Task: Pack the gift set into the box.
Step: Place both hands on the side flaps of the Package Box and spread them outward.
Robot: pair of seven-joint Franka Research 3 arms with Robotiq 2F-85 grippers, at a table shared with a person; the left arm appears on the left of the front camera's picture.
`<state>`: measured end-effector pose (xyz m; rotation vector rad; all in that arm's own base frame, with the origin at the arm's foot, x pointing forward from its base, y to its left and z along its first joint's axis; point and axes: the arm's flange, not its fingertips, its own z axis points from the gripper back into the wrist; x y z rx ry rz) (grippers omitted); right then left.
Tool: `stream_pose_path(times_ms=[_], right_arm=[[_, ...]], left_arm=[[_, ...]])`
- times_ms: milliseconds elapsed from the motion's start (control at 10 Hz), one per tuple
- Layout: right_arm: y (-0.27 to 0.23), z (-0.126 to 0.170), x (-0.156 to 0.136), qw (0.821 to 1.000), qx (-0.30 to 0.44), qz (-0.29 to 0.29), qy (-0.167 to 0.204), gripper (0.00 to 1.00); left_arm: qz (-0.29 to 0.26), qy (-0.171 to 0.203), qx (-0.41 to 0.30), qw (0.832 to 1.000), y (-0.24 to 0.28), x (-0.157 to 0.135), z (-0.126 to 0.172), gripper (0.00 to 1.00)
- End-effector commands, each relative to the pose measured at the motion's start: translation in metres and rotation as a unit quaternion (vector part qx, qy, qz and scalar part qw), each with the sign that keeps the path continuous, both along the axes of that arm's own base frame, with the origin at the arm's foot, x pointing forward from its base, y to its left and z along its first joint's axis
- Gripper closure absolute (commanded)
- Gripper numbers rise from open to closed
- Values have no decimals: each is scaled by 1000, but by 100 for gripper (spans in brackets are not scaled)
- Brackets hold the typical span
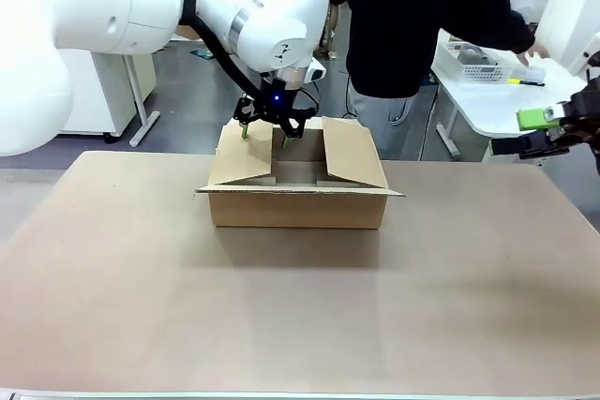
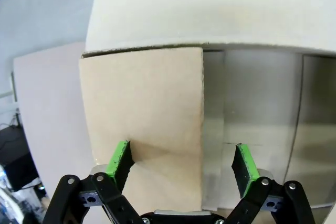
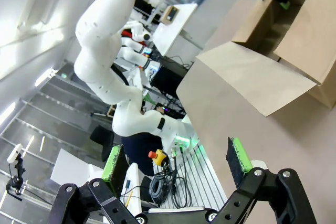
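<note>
At the middle of the worktop (image 1: 300,316) stands the box (image 1: 300,208), its two side flaps leaning inward and its mouth open upward. Over its far rim hangs the left hand (image 1: 267,130), reaching down from the white left arm (image 1: 234,16), which sweeps in from the left side.

From the left wrist, the left hand (image 2: 182,161) has its fingers spread wide apart, with nothing gripped between the green pads (image 2: 119,158). Beneath them lies one flap (image 2: 142,119) of the box, its straight edge running between the two fingers; the bare inside of the box (image 2: 252,108) shows past that edge. Whether the one pad touches the flap I cannot tell.

Off to the right of the worktop, well apart from the box, the right hand (image 1: 544,130) hangs just past the worktop's far right corner. From its own wrist, the right hand (image 3: 177,161) also has its fingers spread apart and grips nothing. That view looks across the worktop (image 3: 294,145) at the box (image 3: 252,77) and the left arm (image 3: 105,66) above it.

Beyond the box a person (image 1: 412,16) in a dark top stands at the far side, leaning toward a white side table (image 1: 487,105) on the right.
</note>
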<state>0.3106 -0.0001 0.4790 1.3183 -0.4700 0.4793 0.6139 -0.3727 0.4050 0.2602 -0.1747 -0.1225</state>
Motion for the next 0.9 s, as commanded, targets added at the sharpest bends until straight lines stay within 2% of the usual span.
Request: stream_pose_path(times_ms=[0,200,500,800], right_arm=[[1,2,2,1000,5,2,-9,0],[1,2,2,1000,5,2,-9,0],[1,2,2,1000,5,2,-9,0],[1,2,2,1000,5,2,-9,0]], left_arm=[[-28,17,23,999,0,6,12,0],[-13,41,39,998,9,0,25,0],[20,58,82,995,24,-14,46,0],[39,41,78,995,46,-34,70,0]])
